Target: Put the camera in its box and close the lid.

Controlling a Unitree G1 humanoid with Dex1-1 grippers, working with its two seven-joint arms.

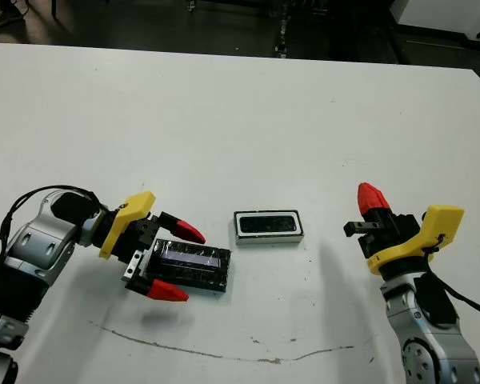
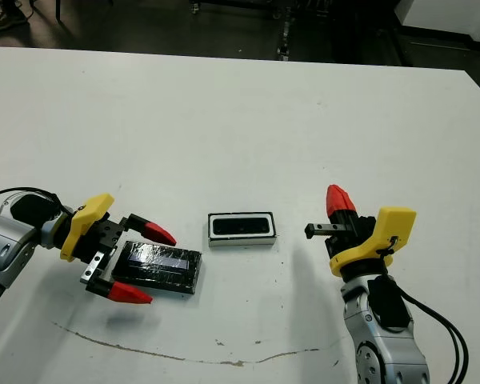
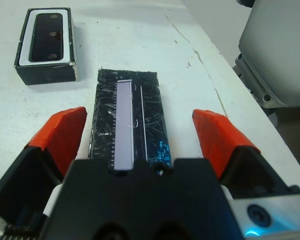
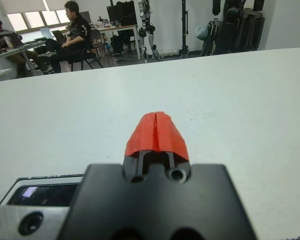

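The camera [image 1: 268, 223] already lies in the box [image 1: 269, 238] near the middle of the surface [image 1: 240, 120], so the lid [image 1: 188, 266] is what matters. It lies flat just left of the box, its long axis running left to right, roughly in line with the box. The left tool [image 1: 178, 262] has its red fingers spread wide, one on either long side of the lid, not clamped. The right tool [image 1: 370, 198] hovers right of the box, fingers pressed together. The left arm is the nearer one.
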